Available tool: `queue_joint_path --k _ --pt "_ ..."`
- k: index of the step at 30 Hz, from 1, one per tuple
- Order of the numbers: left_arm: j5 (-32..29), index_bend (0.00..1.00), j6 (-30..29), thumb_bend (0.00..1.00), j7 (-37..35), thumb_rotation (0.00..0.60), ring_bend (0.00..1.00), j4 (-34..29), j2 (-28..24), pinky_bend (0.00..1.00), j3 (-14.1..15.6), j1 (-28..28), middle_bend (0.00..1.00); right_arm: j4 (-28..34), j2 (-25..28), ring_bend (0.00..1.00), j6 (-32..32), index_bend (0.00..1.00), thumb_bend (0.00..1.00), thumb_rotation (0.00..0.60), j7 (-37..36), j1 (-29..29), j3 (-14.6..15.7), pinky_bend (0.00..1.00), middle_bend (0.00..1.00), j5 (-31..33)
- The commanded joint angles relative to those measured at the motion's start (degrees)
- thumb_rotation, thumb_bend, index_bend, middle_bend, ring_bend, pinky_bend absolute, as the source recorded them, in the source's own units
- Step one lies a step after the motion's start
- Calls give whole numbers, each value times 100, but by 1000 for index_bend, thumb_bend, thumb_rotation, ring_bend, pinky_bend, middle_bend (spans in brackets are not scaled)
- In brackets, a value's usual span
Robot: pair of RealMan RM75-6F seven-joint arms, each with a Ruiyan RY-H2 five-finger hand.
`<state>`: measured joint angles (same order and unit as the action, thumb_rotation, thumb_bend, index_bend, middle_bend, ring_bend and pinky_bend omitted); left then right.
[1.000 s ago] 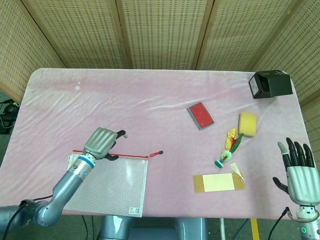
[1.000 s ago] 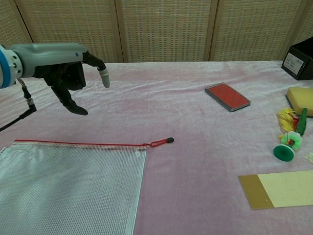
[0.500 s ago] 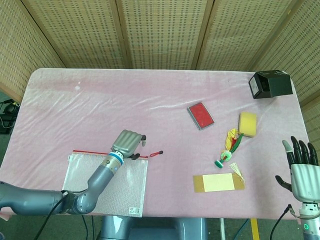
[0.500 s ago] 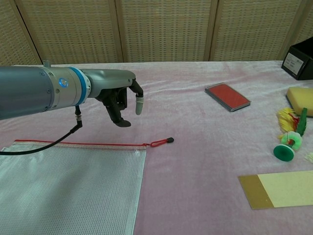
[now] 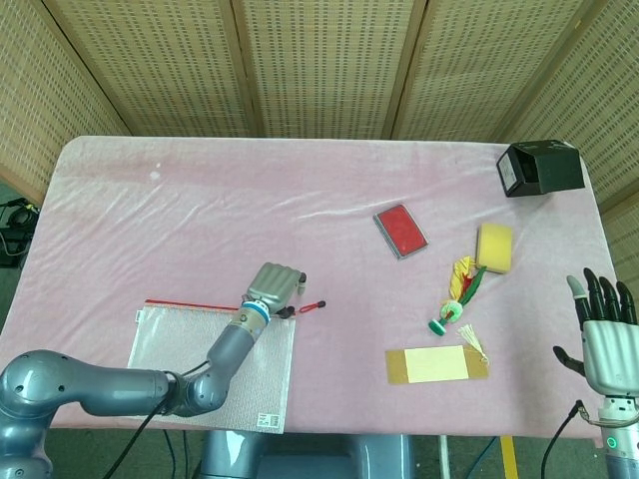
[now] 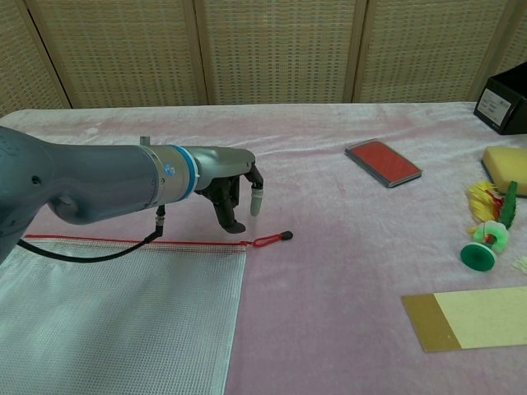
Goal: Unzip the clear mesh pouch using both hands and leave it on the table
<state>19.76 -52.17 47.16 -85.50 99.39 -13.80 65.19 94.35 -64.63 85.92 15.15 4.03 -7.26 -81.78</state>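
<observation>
The clear mesh pouch (image 5: 215, 364) (image 6: 115, 321) lies flat at the table's front left, its red zipper along the far edge and shut, with the red pull tab (image 5: 312, 306) (image 6: 272, 239) lying past its right corner. My left hand (image 5: 277, 287) (image 6: 230, 193) hovers just above the zipper's right end, fingers curled downward and holding nothing, fingertips a little left of the tab. My right hand (image 5: 602, 334) shows only in the head view at the front right edge, off the table, fingers spread and empty.
A red card case (image 5: 400, 231) (image 6: 383, 162), a yellow sponge (image 5: 494, 246) (image 6: 504, 160), a feathered shuttlecock toy (image 5: 457, 294) (image 6: 486, 226) and a tan envelope (image 5: 436, 364) (image 6: 469, 318) lie on the right half. A black box (image 5: 540, 167) stands at the far right corner.
My left hand has travelled right along the zipper, from above the pouch's left part to its right end, and dropped closer to the pull tab. The right hand has sunk slightly.
</observation>
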Motion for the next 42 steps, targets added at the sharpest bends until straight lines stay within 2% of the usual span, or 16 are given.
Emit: queue_joint_path --k 1,10,18,28,42 --pt "-159 433 210 346 -66 600 924 354 258 1000 3 169 955 -25 -6 0 -20 52 0 600 -8 12 -8 0 0 33" --pt "-282 443 479 373 -192 600 923 894 649 1000 11 407 955 -95 -8 0 -95 52 0 600 -67 40 -31 0 0 171" --pt "-201 463 421 374 -256 600 924 1168 877 1000 88 484 955 -112 32 0 -149 52 0 600 -177 63 -51 0 0 254" --pt "-222 524 368 437 -261 600 923 1238 948 1000 114 516 955 -97 66 0 -139 52 0 600 -242 68 -47 0 0 275" --pt "-175 594 266 461 -278 600 923 1180 940 1000 115 500 955 -73 96 0 -130 51 0 600 -311 76 -33 0 0 274"
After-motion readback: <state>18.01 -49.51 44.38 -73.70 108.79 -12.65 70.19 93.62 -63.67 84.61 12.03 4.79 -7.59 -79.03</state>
